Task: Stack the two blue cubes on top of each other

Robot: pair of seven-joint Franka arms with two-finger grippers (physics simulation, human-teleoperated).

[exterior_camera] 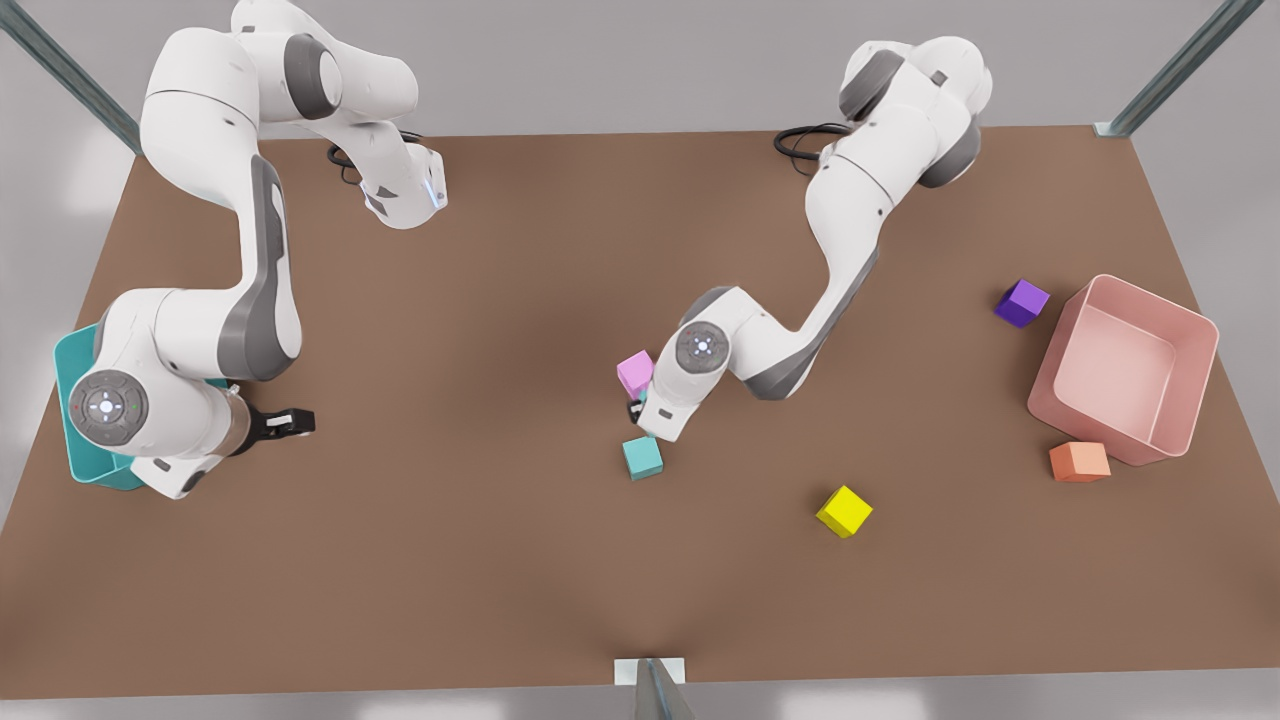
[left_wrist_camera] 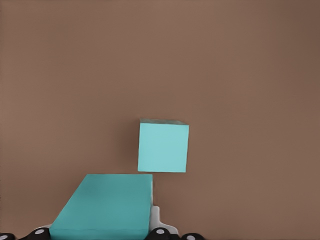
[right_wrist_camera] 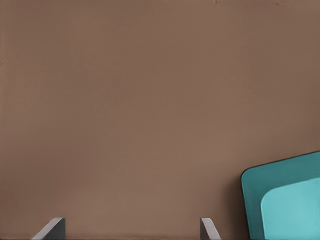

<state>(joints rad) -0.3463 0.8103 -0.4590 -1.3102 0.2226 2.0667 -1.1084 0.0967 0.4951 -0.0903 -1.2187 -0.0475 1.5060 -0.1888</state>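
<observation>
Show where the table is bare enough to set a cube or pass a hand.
Widest bare patch: table between the right gripper, open by the teal bin, and the pink cube. Also bare: the front-edge strip before the yellow cube. Crowded: the left gripper, shut on the held blue cube, beside the resting blue cube.

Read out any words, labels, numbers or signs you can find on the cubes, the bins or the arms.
None: no readable text anywhere.
The blue cubes, the pink cube, yellow cube, purple cube and orange cube are plain.
The teal bin and pink bin are plain.
The arms' round caps show small coloured dots, not letters.
</observation>
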